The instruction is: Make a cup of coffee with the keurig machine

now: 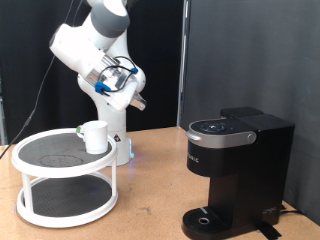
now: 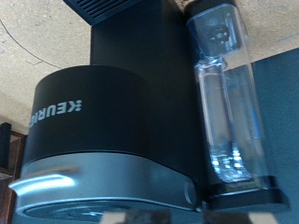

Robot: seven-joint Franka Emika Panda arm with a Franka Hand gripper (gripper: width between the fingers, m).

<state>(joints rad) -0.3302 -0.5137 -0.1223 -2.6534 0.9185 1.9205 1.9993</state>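
The keurig machine (image 1: 238, 160) is black and boxy and stands on the wooden table at the exterior view's right, lid down. The wrist view shows it from above (image 2: 103, 121), with its logo and its clear water tank (image 2: 224, 103). The small white cup (image 1: 95, 136) stands upright on the top tier of a round rack (image 1: 45, 152) at the exterior view's left. My gripper (image 1: 141, 101) hangs in the air above and between the cup and the machine, touching neither. Its pale fingertips (image 2: 113, 218) show closed together at the wrist view's edge, with nothing between them.
The two-tier white rack has dark mesh shelves, and its lower tier (image 1: 60, 200) holds nothing I can see. The arm's white base (image 1: 120, 145) stands behind the rack. A dark curtain backs the table. The machine's round drip base (image 1: 205, 218) is near the table's front.
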